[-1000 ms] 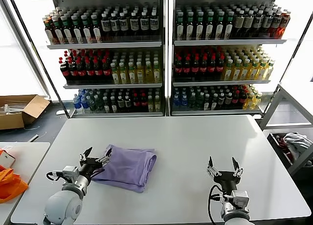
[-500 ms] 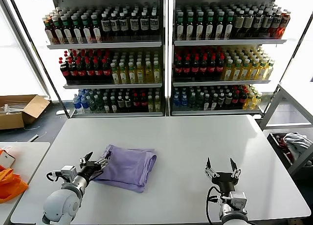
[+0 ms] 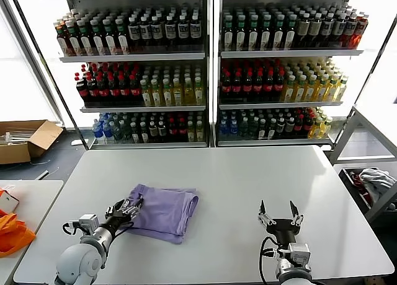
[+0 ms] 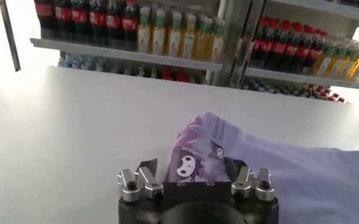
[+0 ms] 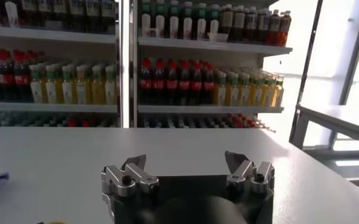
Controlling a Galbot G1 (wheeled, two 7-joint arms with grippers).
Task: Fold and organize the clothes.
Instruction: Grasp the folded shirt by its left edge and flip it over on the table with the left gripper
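A folded lavender T-shirt [image 3: 164,210] lies on the left half of the white table [image 3: 248,173]. My left gripper [image 3: 127,207] is at the shirt's left edge, jaws open. In the left wrist view a raised corner of the shirt [image 4: 197,152], printed with dark purple cartoon graphics, stands between the spread fingers of the left gripper [image 4: 191,164]. My right gripper [image 3: 278,210] is open and empty over the bare table at the front right, well apart from the shirt. It also shows open in the right wrist view [image 5: 185,159].
Shelves of bottles [image 3: 205,74] stand behind the table. A cardboard box [image 3: 25,139] and an orange item [image 3: 12,232] on a side table are at the left. A bin with cloth [image 3: 372,183] is at the right.
My left gripper has lowered at the shirt's left edge, so the fabric now sits between its fingers. The right gripper has drifted slightly left and toward the front edge.
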